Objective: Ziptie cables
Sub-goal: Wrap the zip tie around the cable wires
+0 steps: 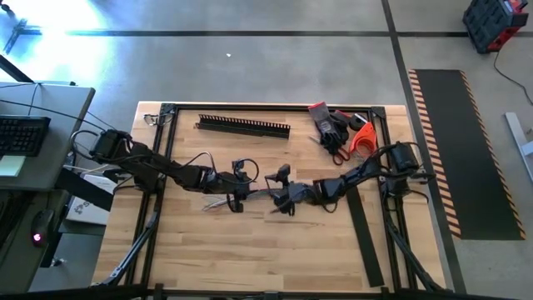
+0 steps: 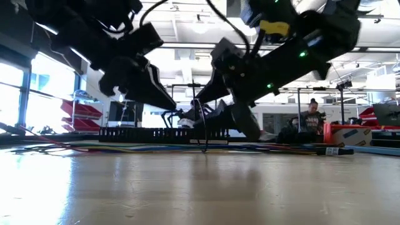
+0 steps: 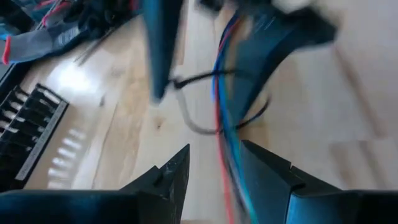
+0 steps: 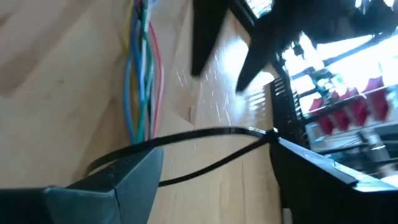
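Observation:
The cables (image 1: 218, 202) are a bunch of thin blue, red, green and yellow wires lying flat along the table's middle, also in the low view (image 2: 156, 148). A black ziptie (image 3: 208, 102) loops around them. My left gripper (image 3: 216, 148) is open low over the bunch, with the wires (image 3: 225, 162) running between its fingers. My right gripper (image 4: 217, 149) is open too, facing the left one (image 1: 237, 197) at close range from the table's right (image 1: 281, 198). The ziptie's loop (image 4: 205, 134) stretches across its gap, beside the cables (image 4: 140, 74). My left gripper has the wires running close along the inner side of one finger (image 3: 261, 180); I cannot tell whether it touches them. My right gripper has the ziptie's two strands meeting at the tip of one finger (image 4: 278, 138); I cannot tell whether that finger touches them.
A black comb-toothed slotted duct (image 1: 243, 126) lies near the far edge. Grey-and-red gloves (image 1: 326, 123) and an orange-handled tool (image 1: 360, 137) sit at the far right. A flat black strip (image 1: 366, 242) lies on the right side. A person (image 2: 310, 119) stands in the room behind.

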### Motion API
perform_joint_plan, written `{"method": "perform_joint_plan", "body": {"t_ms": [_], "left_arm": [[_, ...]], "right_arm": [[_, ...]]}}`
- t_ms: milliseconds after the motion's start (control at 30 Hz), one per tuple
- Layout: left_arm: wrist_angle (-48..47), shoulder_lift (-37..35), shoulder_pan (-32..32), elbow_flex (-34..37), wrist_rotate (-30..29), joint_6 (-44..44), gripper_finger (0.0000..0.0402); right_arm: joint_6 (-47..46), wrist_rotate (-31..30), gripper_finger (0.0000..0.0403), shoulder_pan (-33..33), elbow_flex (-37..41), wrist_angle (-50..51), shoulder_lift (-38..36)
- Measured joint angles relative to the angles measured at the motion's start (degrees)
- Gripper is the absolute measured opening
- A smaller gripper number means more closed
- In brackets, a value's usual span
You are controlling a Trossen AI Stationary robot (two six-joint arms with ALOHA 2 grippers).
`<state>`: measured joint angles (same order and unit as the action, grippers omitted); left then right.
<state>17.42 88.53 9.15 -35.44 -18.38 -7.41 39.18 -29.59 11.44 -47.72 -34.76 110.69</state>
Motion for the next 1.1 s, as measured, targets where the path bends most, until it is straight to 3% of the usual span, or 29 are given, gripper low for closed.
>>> {"method": "perform_joint_plan", "body": {"t_ms": [133, 367, 633, 900, 1100], "left_arm": [[2.2, 4.0, -1.2, 0.0, -1.9, -2.1, 0.0117], [20.4, 13.6, -2.8, 0.0, 1.1, -9.9, 0.0117], [26.0, 16.2, -3.2, 0.0, -6.6, -7.3, 0.0107], [26.7, 16.2, -1.9, -1.0, -6.1, -8.4, 0.0007], [24.4, 16.2, -2.0, -1.7, -4.8, -6.8, 0.0016]], "right_arm": [[1.9, -6.2, 0.0267, 3.8, -0.2, 0.5, 0.0], [0.2, -13.8, 0.0253, 8.4, -0.2, 0.7, 0.0], [-2.9, -21.0, 0.0252, 10.6, -0.2, 1.1, 0.0], [-25.0, -25.9, 0.0252, 12.4, -0.2, 4.2, -4.8], [-41.5, -27.6, 0.0252, 13.8, -0.2, 12.1, -10.3]]}}
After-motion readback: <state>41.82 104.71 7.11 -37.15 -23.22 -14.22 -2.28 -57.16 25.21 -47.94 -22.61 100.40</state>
